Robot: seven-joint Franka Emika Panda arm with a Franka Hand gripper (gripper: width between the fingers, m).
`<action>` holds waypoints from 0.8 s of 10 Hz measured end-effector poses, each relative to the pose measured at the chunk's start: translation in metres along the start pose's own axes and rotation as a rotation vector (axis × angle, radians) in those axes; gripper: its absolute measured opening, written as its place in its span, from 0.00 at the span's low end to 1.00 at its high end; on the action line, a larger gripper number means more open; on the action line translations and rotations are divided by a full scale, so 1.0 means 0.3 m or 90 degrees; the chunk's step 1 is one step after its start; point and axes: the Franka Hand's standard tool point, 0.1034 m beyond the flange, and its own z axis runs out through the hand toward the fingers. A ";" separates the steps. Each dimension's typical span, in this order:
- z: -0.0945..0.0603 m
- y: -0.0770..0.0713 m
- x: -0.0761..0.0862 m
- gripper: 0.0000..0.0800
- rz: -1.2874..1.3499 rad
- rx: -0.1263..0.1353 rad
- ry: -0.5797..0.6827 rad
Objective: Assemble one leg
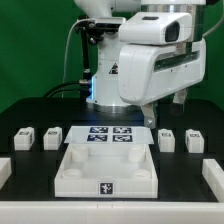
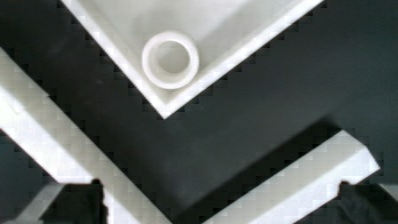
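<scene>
Several legs lie on the black table, small white blocks with tags. Two are at the exterior view's left and two at its right. My gripper hangs above the front right corner of the white tray-like piece, well clear of it, open and empty. In the wrist view my gripper shows only dark fingertips at the picture's edge, wide apart with nothing between them. No leg shows there, only a corner of the white tray-like piece with its round hole.
The large white square tray-like piece sits at the front centre. The marker board lies just behind it. White parts lie at the far left edge and far right edge. White bands cross the wrist view.
</scene>
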 end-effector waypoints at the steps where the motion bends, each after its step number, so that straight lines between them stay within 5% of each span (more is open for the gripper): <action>1: 0.000 0.000 0.000 0.81 0.000 0.000 0.000; 7: 0.003 -0.004 -0.004 0.81 -0.018 0.001 -0.001; 8: 0.010 -0.028 -0.045 0.81 -0.096 -0.002 0.000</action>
